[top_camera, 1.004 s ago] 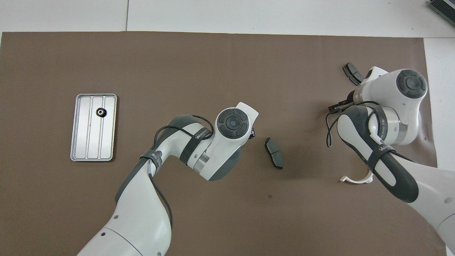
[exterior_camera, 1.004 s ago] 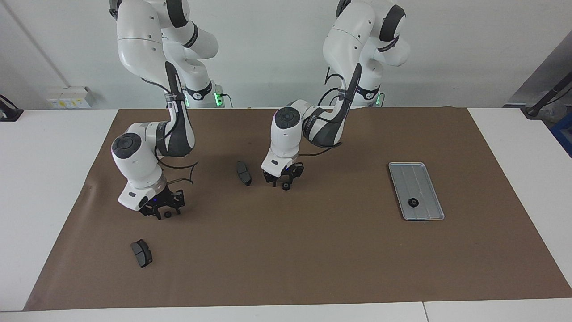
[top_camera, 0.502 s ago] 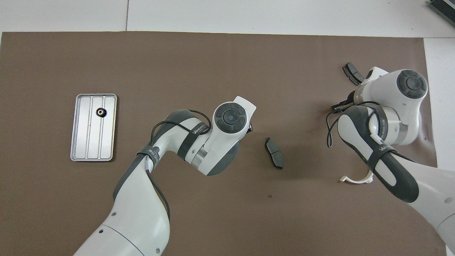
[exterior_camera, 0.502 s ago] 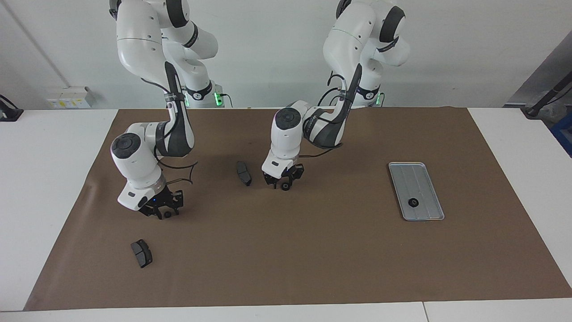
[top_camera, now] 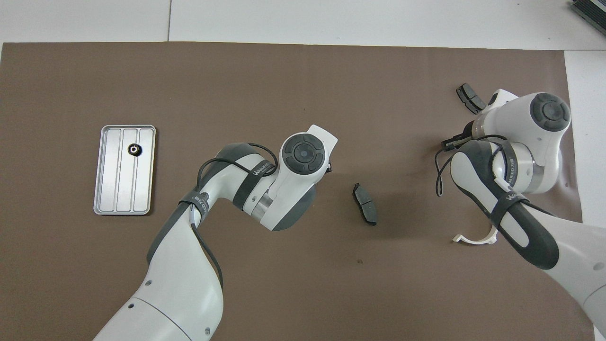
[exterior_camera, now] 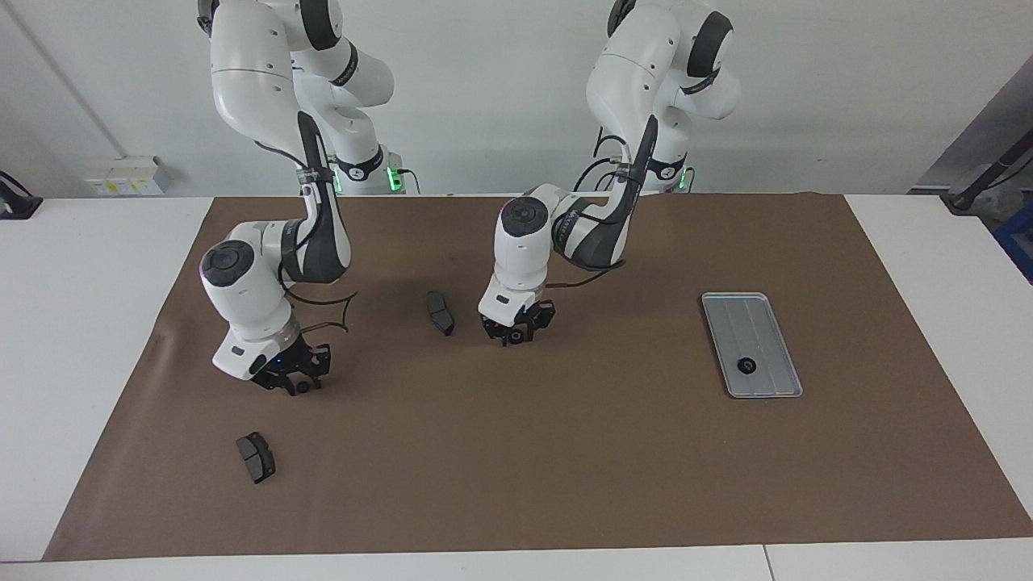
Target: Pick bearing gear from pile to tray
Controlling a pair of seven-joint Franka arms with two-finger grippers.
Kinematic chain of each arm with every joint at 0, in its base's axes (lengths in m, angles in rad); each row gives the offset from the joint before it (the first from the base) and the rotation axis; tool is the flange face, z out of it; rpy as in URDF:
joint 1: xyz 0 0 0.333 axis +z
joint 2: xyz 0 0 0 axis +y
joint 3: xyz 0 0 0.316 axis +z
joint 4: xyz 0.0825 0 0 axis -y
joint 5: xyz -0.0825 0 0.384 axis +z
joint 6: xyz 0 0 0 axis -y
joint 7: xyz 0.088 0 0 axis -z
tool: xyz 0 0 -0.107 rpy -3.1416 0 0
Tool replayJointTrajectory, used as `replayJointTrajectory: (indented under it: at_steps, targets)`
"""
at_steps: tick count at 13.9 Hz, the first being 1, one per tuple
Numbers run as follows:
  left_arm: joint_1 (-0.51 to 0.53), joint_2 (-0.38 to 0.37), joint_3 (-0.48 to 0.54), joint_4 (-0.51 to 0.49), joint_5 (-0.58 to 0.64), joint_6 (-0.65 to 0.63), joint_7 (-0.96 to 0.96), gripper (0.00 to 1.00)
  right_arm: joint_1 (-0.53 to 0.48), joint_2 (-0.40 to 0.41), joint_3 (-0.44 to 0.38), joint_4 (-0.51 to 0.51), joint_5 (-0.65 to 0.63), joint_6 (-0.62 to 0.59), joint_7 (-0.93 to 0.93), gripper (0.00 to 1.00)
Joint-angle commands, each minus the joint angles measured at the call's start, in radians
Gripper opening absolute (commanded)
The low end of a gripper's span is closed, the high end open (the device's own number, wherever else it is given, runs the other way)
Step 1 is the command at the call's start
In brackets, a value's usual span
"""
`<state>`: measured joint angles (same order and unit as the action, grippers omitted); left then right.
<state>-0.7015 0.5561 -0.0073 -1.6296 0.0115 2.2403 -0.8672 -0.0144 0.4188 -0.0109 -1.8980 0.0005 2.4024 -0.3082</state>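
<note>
A black bearing gear (exterior_camera: 512,335) sits between the fingertips of my left gripper (exterior_camera: 515,331), which is closing on it low over the brown mat, beside a dark grey pad (exterior_camera: 440,313). My right gripper (exterior_camera: 295,382) is part open around a second black gear (exterior_camera: 302,387), low over the mat at the right arm's end. The silver tray (exterior_camera: 767,323) lies at the left arm's end with one black gear (exterior_camera: 746,366) in it. From overhead, both grippers are partly hidden under their own wrists; the tray (top_camera: 124,189) and its gear (top_camera: 134,149) show.
Another dark grey pad (exterior_camera: 256,457) lies farther from the robots than the right gripper. A white half-ring bracket (top_camera: 473,239) lies by the right arm's forearm. The brown mat (exterior_camera: 565,468) covers most of the white table.
Both grippers' fingers have closed in on their gears. The left wrist has shifted slightly toward the tray; the right arm has barely moved.
</note>
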Motion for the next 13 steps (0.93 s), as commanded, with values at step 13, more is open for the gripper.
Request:
replayJointTrajectory:
  at_steps: [13]
  targets:
    - [0.235,-0.036,-0.003,0.077,0.008,-0.172,0.238,0.02,-0.016,-0.005,0.006,-0.006,0.036,-0.032,-0.009,0.47]
